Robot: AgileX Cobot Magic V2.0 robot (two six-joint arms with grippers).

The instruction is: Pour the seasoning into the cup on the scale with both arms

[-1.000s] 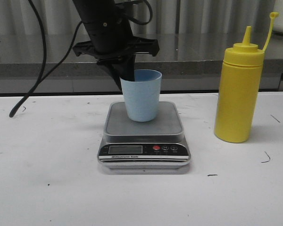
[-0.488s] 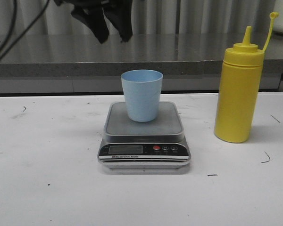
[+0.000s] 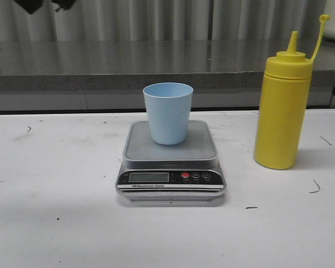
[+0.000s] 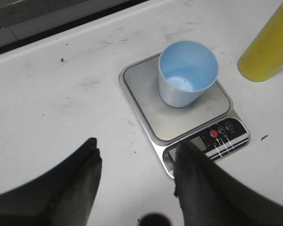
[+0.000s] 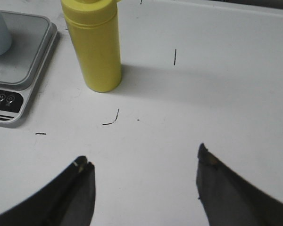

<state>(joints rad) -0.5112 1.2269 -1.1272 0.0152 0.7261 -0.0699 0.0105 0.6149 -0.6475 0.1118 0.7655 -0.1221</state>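
Observation:
The pale blue cup (image 3: 167,113) stands upright and empty on the silver scale (image 3: 171,162) at the table's middle. The yellow squeeze bottle (image 3: 282,104) stands upright to the scale's right, cap hanging open on its tether. My left gripper (image 4: 137,150) is open and empty, high above the table to the near left of the scale (image 4: 188,120) and the cup (image 4: 186,73); only its black tips (image 3: 44,4) show at the front view's top left. My right gripper (image 5: 141,162) is open and empty above bare table, away from the bottle (image 5: 93,44).
A grey ledge (image 3: 167,64) and a corrugated wall run behind the white table (image 3: 56,184). The table top carries small dark scuff marks (image 5: 111,118). The scale's corner shows in the right wrist view (image 5: 19,70).
My left gripper has let go of the cup on the scale and risen up and to the left, nearly out of the front view. The cup and bottle have not moved.

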